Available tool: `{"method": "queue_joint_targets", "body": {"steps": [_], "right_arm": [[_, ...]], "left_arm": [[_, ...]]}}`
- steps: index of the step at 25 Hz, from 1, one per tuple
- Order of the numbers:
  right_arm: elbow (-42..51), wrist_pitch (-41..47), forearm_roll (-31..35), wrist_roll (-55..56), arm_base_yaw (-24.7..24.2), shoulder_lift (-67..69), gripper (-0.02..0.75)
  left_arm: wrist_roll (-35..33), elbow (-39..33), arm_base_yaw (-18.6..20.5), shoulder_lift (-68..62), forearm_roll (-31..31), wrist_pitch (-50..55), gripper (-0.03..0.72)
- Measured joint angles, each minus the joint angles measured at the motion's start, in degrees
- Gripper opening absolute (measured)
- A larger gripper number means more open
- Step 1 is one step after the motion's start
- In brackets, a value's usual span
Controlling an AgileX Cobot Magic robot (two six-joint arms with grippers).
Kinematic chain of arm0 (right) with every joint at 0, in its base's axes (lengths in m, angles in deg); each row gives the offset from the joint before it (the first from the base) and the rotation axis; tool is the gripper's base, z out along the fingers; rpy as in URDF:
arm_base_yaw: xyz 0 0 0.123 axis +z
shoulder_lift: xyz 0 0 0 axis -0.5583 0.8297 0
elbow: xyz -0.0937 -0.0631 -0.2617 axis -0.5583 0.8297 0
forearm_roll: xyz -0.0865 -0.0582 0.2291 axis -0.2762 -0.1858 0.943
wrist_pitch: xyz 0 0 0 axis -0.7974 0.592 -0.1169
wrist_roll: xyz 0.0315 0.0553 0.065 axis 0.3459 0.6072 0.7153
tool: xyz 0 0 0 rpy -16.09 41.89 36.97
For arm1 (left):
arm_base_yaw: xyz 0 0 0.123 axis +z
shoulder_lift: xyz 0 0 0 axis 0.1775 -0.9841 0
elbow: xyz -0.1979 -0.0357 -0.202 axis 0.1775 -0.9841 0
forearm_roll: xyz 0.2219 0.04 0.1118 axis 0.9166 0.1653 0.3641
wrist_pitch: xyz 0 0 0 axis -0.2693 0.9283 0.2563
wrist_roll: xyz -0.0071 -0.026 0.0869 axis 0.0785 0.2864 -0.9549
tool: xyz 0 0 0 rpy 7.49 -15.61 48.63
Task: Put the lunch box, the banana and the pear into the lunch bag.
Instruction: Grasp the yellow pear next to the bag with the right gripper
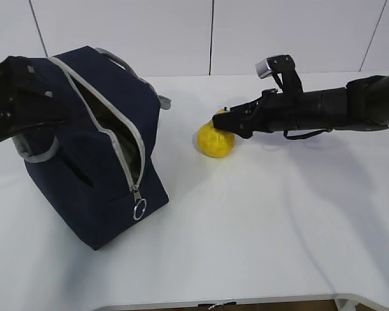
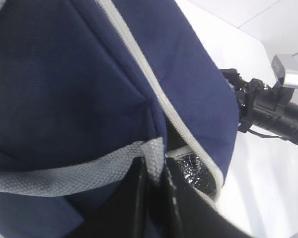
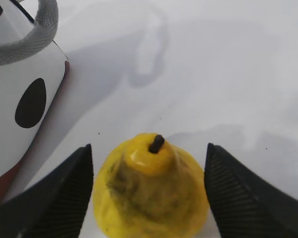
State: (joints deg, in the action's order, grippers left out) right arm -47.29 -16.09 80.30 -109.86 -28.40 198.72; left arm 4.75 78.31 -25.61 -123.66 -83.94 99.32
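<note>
The lunch bag (image 1: 84, 142) is navy blue with a grey zipper (image 1: 117, 129) and grey handles. The pear (image 3: 151, 193) is yellow with a dark stem. The bench (image 1: 279, 227) is white.

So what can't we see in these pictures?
- Inside the lunch bag: exterior view, dark past the zipper; lunch box and banana can't be seen.
- Pear bottom: right wrist view, cut off by the edge.
- Left gripper tips: left wrist view, pressed against the strap.
</note>
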Motion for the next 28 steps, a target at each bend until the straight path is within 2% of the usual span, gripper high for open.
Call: {"method": "queue_joint_targets", "body": {"steps": [10, 28], "right_arm": [[-3.6, -0.4, 0.0, 0.0, 2.0, 2.5, 0.566], [-3.6, -2.0, 0.0, 0.5, 2.1, 2.5, 0.566]], "left_arm": [[0.0, 0.0, 0.0, 0.0, 0.0, -0.1, 0.008], [0.0, 0.0, 0.0, 0.0, 0.0, -0.1, 0.008]]}}
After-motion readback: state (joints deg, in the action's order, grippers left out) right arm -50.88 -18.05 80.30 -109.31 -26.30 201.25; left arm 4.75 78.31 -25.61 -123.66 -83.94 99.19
